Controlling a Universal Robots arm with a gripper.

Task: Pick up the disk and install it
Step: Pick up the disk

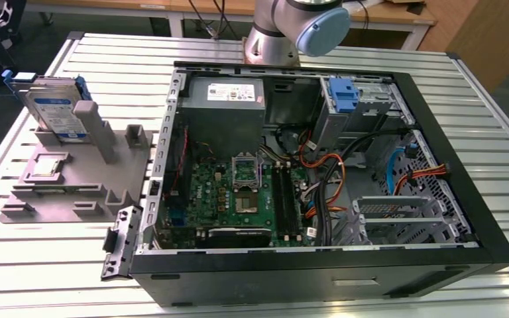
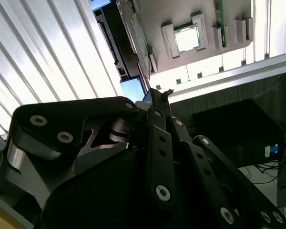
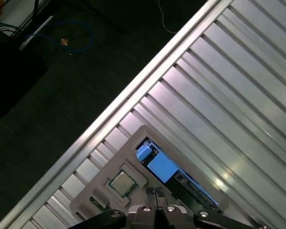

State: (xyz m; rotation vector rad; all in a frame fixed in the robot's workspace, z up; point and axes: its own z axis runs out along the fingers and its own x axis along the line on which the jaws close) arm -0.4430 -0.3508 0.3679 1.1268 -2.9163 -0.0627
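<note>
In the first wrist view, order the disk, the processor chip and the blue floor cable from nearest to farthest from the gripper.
1. Disk, just ahead of the gripper.
2. Processor chip, in the grey holder beside it.
3. Blue cable, on the dark floor.

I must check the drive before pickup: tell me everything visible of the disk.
The disk is a flat silver-grey, metal-looking hard drive with a white-and-blue label on its face and blue plastic rails along its edges. It stands on edge, near upright, in the grey fixture on the slatted table, at the exterior view's left, outside the computer case. Only the fixture touches it; the claw hangs above, apart from it.
</note>
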